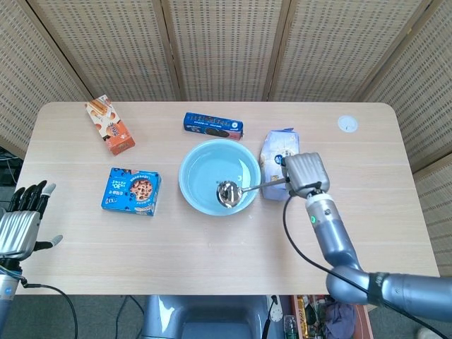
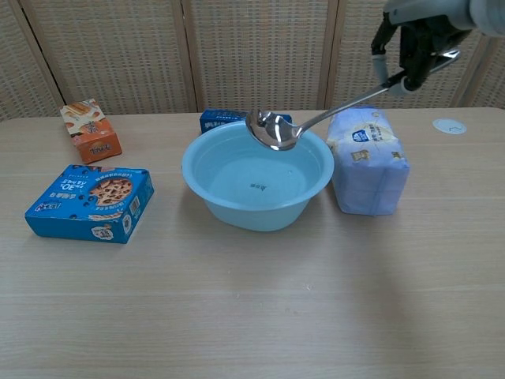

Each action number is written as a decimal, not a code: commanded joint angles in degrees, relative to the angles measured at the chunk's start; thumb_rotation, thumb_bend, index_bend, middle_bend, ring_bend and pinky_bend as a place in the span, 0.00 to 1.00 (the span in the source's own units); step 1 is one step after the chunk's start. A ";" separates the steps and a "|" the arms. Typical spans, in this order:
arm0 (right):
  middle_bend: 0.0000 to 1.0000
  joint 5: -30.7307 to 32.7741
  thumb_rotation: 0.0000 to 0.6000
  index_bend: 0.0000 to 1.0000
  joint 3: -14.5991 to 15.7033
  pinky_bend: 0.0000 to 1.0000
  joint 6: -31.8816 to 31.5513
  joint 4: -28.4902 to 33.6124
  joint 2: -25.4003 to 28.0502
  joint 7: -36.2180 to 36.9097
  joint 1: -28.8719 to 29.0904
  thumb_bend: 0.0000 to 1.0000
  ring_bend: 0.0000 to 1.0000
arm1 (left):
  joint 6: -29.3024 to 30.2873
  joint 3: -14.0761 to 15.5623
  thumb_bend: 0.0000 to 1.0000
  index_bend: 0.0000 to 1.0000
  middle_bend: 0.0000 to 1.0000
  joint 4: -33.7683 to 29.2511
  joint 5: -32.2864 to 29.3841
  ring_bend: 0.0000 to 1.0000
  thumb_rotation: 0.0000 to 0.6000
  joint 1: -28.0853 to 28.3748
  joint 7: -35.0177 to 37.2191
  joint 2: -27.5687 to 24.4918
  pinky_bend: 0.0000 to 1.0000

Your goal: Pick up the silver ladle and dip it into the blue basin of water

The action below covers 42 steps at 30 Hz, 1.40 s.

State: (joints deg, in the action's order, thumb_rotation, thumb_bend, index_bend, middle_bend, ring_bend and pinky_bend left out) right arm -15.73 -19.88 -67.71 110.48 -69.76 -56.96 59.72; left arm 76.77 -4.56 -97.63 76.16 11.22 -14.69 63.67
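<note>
One shiny metal ladle (image 2: pixel 278 129) hangs over the round blue basin (image 1: pixel 217 176), right hand (image 1: pixel 305 174) fingers grasping its handle. Left hand (image 1: pixel 20 224) fingers are spread, released.

Tabletop (image 1: pixel 212 275): the front edge strip and right front corner lie open for passage. Blue basin (image 1: pixel 218 176) occupies the centre, flanked closely by the white packet (image 1: pixel 278 161) on its right, the dark blue box (image 1: pixel 213 126) behind, and the cookie box (image 1: pixel 131 191) toward the left edge.

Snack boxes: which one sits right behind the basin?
The long dark blue cookie box, lying flat just past the basin's far rim. The orange box is off at the far left corner, and the square light blue box lies left of the basin.
</note>
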 commanded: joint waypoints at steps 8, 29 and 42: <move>0.95 4.73 1.00 0.71 1.35 1.00 -6.79 -27.90 -20.00 -12.45 13.35 0.75 0.94 | -0.22 -0.74 0.00 0.00 0.00 1.07 -1.70 0.00 1.00 0.30 0.50 0.22 0.00; 0.96 -10.18 1.00 0.71 7.63 1.00 -1.31 -53.86 -39.07 -15.17 14.82 0.75 0.94 | -2.91 -1.78 0.00 0.00 0.00 2.71 -4.41 0.00 1.00 1.50 3.85 -0.33 0.00; 0.97 -21.00 1.00 0.71 11.88 1.00 2.06 -66.95 -45.02 -16.60 12.38 0.75 0.95 | -3.56 -1.91 0.00 0.00 0.00 3.64 -5.25 0.00 1.00 1.82 4.70 -0.27 0.00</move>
State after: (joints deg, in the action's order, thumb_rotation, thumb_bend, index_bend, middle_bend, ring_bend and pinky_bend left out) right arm -34.86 -9.10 -66.38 45.04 -113.71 -73.06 72.93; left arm 73.19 -6.47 -93.99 70.89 13.04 -10.01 63.41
